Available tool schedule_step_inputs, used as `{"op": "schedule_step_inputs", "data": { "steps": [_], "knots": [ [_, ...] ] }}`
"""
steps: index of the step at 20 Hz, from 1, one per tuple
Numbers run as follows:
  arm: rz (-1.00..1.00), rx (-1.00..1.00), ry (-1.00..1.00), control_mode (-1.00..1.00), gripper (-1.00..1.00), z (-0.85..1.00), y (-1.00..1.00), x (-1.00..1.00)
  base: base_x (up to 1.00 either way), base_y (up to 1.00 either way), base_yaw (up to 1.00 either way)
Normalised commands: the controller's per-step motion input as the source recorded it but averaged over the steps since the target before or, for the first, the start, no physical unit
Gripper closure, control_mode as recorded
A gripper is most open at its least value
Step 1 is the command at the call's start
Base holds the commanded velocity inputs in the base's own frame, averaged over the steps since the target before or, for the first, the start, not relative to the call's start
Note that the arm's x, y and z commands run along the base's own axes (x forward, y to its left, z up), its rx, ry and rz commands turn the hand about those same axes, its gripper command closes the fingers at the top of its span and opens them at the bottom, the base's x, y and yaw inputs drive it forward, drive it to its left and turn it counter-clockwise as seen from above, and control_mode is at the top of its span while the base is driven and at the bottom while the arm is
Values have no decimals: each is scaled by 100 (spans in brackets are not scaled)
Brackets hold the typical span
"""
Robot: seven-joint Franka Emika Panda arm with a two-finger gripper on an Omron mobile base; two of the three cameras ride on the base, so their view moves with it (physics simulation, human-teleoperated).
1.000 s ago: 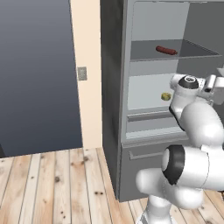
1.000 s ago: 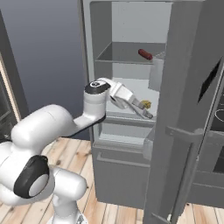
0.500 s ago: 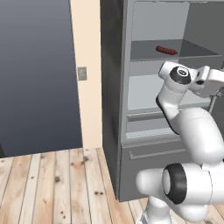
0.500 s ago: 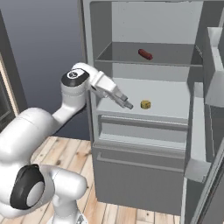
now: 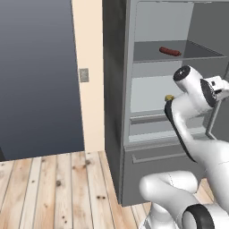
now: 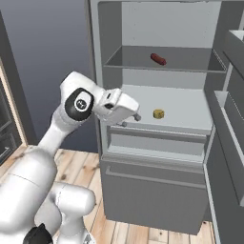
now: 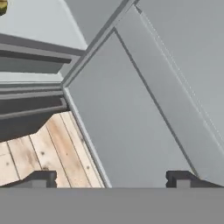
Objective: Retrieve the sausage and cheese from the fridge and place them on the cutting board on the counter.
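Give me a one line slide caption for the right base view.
Open fridge with the sausage on the upper shelf and the cheese below, the open gripper empty beside it.

fridge (image 6: 157,190): open | sausage (image 6: 158,59): upper shelf | cheese (image 6: 158,114): lower shelf

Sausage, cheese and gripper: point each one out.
sausage (image 6: 158,59), right base view, middle of the link on the upper fridge shelf.
cheese (image 6: 158,114), right base view, centre of the chunk on the lower shelf.
gripper (image 6: 130,120), right base view, between the open fingertips.
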Motion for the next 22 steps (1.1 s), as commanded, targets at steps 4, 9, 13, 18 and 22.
{"op": "schedule_step_inputs", "data": {
  "steps": [4, 9, 13, 18, 22],
  "knots": [
    [56, 70, 24, -100, -100, 37, 24, 78, 0, 0, 0],
    [61, 50, 12, -100, -100, 40, 43, 43, 0, 0, 0],
    [50, 19, -24, -100, -100, 3, 74, -17, 0, 0, 0],
    [32, 3, -18, -100, -100, 0, 98, -20, 0, 0, 0],
    [6, 2, -2, -100, -100, 26, 67, -19, 0, 0, 0]
  ]
}}
